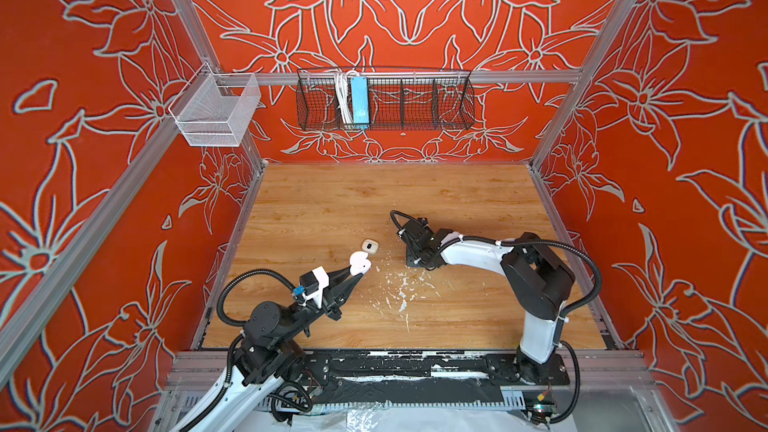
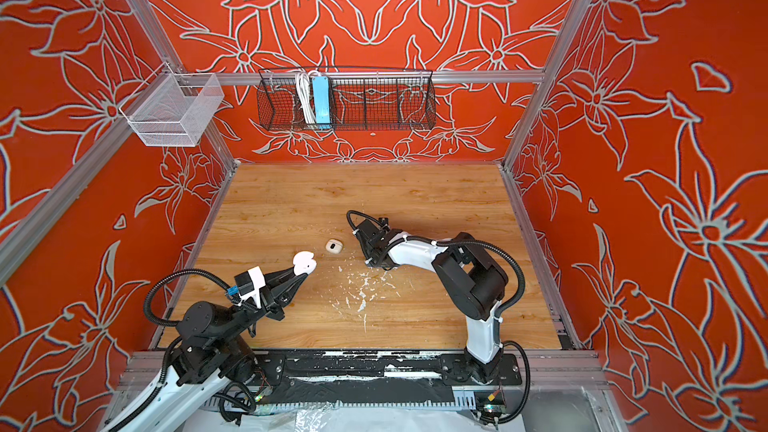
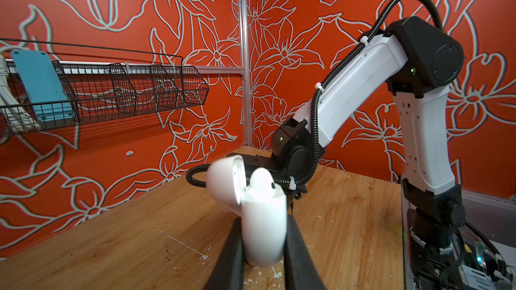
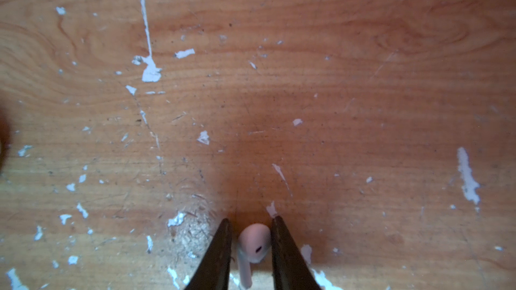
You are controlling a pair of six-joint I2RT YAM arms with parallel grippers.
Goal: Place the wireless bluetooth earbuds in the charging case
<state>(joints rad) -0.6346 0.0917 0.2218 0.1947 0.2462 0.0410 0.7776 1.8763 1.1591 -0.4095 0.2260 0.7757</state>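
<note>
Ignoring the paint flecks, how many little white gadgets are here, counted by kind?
Earbuds: 2
Charging case: 1
Rounded disc with a dark spot: 1
Total: 4

Robot lab cell: aluminium frame [image 1: 523, 76], red floral walls [image 1: 685, 76], scuffed wooden bench [image 1: 332, 201].

charging case [image 3: 264, 227] pinched in the left gripper [image 3: 264, 220], lid [image 3: 223, 182] flipped open, one earbud [image 3: 262, 181] poking out, right arm [image 3: 357, 87] bent over the wooden table [image 3: 111, 246] beyond it, wire basket [image 3: 125, 93] on the red flowery wall [image 3: 279, 9]
</note>
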